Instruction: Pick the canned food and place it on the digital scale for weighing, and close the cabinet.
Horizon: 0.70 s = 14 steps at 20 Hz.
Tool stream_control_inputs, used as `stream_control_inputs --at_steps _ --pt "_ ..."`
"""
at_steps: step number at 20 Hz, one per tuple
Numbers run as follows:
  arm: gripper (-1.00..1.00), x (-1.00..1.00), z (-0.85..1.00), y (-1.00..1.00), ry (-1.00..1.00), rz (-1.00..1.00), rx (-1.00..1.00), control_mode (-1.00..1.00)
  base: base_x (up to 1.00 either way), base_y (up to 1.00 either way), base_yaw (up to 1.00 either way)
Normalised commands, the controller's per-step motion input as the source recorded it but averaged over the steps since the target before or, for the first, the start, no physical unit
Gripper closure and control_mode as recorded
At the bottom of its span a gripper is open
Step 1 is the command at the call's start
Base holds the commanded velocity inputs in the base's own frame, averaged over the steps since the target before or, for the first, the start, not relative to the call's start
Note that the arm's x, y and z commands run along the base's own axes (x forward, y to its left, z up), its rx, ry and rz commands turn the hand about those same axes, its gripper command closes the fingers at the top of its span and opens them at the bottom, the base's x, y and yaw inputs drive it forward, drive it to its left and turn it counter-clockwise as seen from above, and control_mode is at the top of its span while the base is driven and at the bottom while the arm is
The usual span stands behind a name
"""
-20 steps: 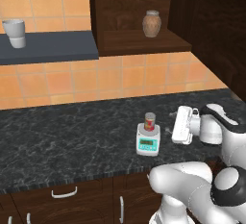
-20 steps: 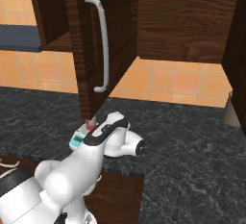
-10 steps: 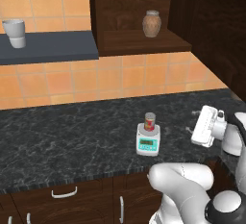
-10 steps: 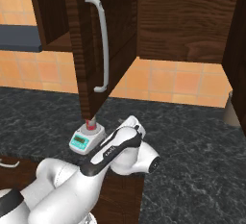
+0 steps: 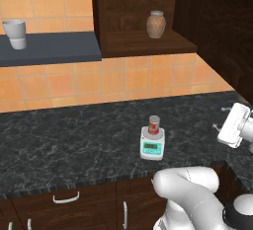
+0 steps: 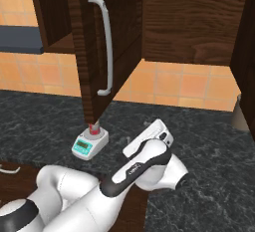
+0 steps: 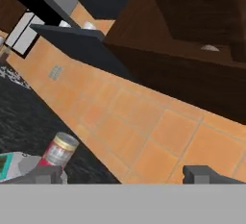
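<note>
Can (image 5: 154, 124) upright on the round plate of the scale (image 5: 152, 147), red label showing, pale bands top and bottom. Scale flat on the dark stone bench (image 5: 74, 140), near the front edge, roughly midway along the visible stretch, teal display facing the front edge. Same pair seen from the right base camera: can (image 6: 93, 127) partly hidden behind the lower corner of the open door, scale (image 6: 89, 144) just below it on the bench (image 6: 214, 146).

Gripper (image 7: 123, 174) apart from the can, holding nothing: two dark fingertips (image 7: 43, 174) wide apart at the bottom of the hand view, open tile wall between them. Can (image 7: 58, 149) tilted in that view, just above the left tip, with a corner of the scale (image 7: 12, 166) beside it. Hand itself (image 5: 235, 126) over the right end of the bench, well apart from the scale, close to the bench's right edge.

Cabinet (image 6: 194, 22) on the wall above the bench, dark brown. Door (image 6: 94, 52) standing open, swung out towards the camera, vertical silver handle (image 6: 105, 47) on its face. Brown jar (image 5: 155, 24) upright on the open shelf inside, set back from the shelf's front edge. Grey shelf (image 5: 47, 49) to the left of the cabinet, with a pale cup (image 5: 16, 33) at its left end. Drawers (image 5: 64, 202) with curved handles below the bench front.
</note>
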Motion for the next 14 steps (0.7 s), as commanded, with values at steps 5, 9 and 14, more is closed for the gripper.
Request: stream_control_inputs --at_steps 5,9,14 --pt "-1.0 0.04 0.7 -0.56 -0.17 0.0 0.0 -1.0 0.0 0.0 0.0" --pt "-1.0 0.01 0.97 -0.12 -0.3 0.0 0.0 -1.0 0.0 0.0 0.0" --pt "-1.0 0.0 1.0 0.33 -0.25 0.02 -0.05 -1.0 0.0 0.0 0.0"
